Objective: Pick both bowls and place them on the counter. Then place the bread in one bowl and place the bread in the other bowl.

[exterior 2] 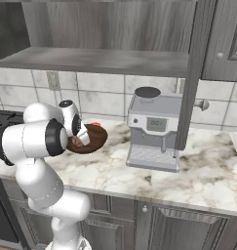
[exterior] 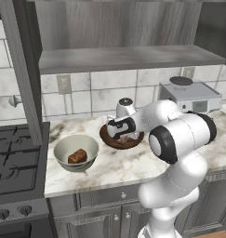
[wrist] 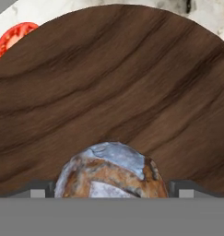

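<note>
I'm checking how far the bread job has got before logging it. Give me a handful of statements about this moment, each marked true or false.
1. The cream bowl already holds a brown piece of bread. True.
2. Both bowls stand on the grey wall shelf. False: the cream bowl and the wooden bowl both stand on the marble counter.
3. The gripper is over the wooden bowl with a crusty loaf between its fingertips. True.
4. The cream bowl sits next to the coffee machine. False: it sits at the stove end of the counter; the coffee machine is at the other side of the wooden bowl.
5. A red tomato lies on the counter beside the wooden bowl. True.
</note>
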Controlling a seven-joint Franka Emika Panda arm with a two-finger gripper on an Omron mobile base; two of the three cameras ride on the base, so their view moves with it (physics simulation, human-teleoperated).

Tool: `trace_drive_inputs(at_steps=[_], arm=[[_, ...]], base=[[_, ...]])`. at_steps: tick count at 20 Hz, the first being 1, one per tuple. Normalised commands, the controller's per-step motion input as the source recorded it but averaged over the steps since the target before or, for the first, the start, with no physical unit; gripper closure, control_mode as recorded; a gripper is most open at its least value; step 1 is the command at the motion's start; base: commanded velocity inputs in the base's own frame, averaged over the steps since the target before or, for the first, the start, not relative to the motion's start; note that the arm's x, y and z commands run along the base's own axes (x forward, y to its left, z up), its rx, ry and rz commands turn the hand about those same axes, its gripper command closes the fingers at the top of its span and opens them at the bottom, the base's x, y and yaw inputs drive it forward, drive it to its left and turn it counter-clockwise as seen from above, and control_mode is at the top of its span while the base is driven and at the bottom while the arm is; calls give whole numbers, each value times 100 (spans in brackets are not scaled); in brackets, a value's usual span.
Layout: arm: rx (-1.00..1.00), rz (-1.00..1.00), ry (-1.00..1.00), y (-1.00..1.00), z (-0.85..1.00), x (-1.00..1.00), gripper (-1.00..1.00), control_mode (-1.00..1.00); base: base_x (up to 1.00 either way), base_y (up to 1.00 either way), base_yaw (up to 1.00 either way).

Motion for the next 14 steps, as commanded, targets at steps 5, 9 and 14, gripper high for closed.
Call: trace_drive_inputs(at_steps=[5, 9, 14], arm=[[0, 0, 0, 0, 0, 0, -100, -100], [0, 0, 0, 0, 0, 0, -100, -100], [0, 0, 0, 0, 6, 0, -100, -100]], base=[[0, 0, 0], [0, 0, 0], [0, 0, 0]])
